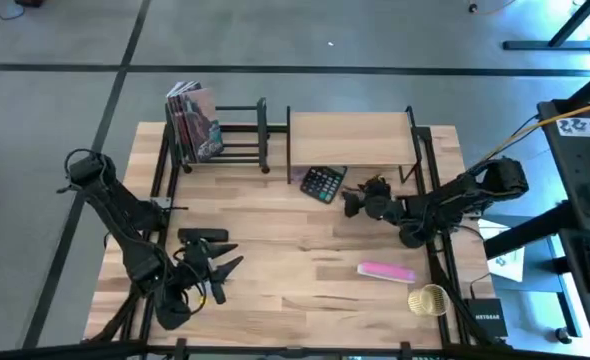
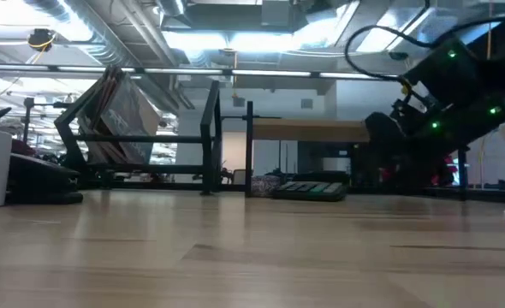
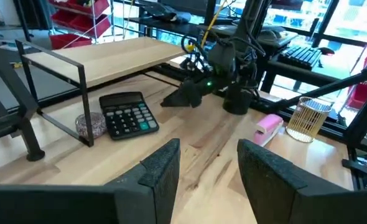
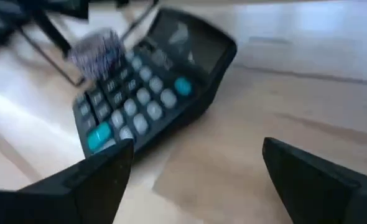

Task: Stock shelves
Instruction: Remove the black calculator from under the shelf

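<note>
A black calculator (image 1: 324, 184) lies flat on the table in front of the light-wood board shelf (image 1: 350, 138), beside a small glittery purple thing (image 3: 90, 124) that stands by the shelf's black upright. My right gripper (image 1: 351, 202) hovers open just right of the calculator (image 4: 149, 93), which lies ahead of its fingers, not between them. The black book rack (image 1: 240, 135) stands at the far left, with books (image 1: 195, 122) leaning at its left end. My left gripper (image 1: 225, 255) waits open at the near left, over bare table.
A pink stapler-like thing (image 1: 386, 272) lies at the near right, and a gold wire cup (image 1: 427, 299) stands by the right corner next to a black box (image 1: 485, 318). Bare wood lies between the two grippers.
</note>
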`<state>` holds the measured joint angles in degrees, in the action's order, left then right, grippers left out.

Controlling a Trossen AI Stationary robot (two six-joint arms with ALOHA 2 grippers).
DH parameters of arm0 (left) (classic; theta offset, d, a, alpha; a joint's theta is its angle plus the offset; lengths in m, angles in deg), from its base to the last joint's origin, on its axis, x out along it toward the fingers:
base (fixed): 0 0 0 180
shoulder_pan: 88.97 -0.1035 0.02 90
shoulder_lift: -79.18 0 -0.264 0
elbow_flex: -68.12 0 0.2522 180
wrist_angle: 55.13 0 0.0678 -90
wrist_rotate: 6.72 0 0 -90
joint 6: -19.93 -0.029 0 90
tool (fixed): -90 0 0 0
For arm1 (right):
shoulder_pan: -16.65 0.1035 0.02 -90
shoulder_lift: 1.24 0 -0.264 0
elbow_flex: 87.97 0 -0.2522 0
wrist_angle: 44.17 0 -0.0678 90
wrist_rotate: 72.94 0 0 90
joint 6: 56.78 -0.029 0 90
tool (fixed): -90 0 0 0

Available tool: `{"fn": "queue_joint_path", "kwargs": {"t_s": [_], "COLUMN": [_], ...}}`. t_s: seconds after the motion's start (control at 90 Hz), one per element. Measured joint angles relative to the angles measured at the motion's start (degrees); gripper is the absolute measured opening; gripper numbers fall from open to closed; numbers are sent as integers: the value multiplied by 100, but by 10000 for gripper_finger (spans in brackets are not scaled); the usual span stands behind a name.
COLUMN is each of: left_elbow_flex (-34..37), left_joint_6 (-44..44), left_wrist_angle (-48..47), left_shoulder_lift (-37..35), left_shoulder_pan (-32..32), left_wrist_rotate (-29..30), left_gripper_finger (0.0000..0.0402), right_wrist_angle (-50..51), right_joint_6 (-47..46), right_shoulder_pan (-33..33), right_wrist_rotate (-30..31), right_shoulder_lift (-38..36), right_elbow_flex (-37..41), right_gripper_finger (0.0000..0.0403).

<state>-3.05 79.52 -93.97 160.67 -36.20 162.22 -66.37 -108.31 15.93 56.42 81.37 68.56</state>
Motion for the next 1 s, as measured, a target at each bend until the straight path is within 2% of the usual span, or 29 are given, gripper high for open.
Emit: {"fn": "queue_joint_path", "kwargs": {"t_s": [0.178,0.467,0.644,0.789,1.0], "left_elbow_flex": [0,0,0,0,0], "left_joint_6": [0,0,2,3,45], "left_wrist_angle": [1,7,17,20,23], "left_shoulder_lift": [0,0,0,0,0], "left_shoulder_pan": [0,0,0,0,0], "left_wrist_rotate": [0,0,0,2,2], "left_gripper_finger": [143,143,143,143,143], "right_wrist_angle": [-923,-1046,-1280,-1633,-2018], "right_joint_6": [373,688,787,820,995], "right_shoulder_pan": [-403,-939,-1185,-1182,-1182], "right_wrist_rotate": [-443,-679,-1235,-1169,-1000], "right_shoulder_lift": [2,2,36,404,1446], "right_elbow_flex": [275,225,225,165,-297], "right_gripper_finger": [320,308,303,303,303]}}
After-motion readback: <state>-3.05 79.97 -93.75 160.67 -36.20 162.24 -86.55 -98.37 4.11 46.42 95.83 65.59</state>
